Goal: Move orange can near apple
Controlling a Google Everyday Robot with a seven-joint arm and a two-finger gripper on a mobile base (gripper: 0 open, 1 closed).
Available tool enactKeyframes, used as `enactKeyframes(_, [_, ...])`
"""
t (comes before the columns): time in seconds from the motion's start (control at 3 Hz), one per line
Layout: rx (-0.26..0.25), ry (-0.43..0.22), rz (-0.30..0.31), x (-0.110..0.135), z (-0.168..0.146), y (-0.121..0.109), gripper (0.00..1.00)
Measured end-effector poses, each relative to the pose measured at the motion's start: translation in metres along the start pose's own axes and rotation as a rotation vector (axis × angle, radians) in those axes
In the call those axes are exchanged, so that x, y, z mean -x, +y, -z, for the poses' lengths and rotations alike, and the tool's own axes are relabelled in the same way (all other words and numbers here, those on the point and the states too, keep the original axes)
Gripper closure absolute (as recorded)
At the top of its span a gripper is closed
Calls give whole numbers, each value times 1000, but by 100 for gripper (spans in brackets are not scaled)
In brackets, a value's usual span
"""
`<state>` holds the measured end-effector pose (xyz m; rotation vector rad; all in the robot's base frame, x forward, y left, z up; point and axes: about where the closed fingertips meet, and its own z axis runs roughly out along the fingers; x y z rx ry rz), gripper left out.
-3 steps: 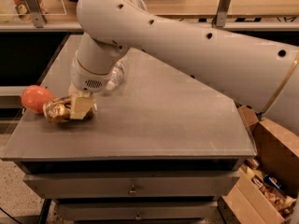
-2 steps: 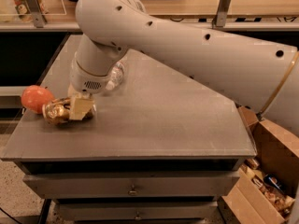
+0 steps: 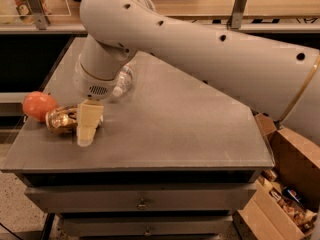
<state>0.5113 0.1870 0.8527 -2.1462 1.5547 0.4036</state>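
Observation:
The orange can (image 3: 61,119) lies on its side on the grey table (image 3: 170,129), at its left edge. It rests right next to the red-orange apple (image 3: 38,105), about touching it. My gripper (image 3: 86,126) hangs from the white arm straight over the can. Its near cream finger (image 3: 89,123) stands in front of the can's right half, with its tip down at the table top. The far finger is hidden behind the can. The jaws look spread apart, loose around the can.
A clear plastic water bottle (image 3: 123,80) lies behind the wrist, partly hidden by it. Open cardboard boxes (image 3: 285,194) with goods stand on the floor at the right. A shelf (image 3: 200,9) runs along the back. Drawers (image 3: 142,201) sit under the table top.
The near finger has swung out toward the table's front edge, away from the can. The wrist has stayed in place. The can lies beside the apple as before.

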Motion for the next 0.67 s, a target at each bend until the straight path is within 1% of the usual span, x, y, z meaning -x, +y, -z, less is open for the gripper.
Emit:
enactKeyframes(0.33, [-45, 14, -4, -8, 27, -11, 0])
enactKeyframes(0.67, [-46, 14, -4, -8, 28, -11, 0])
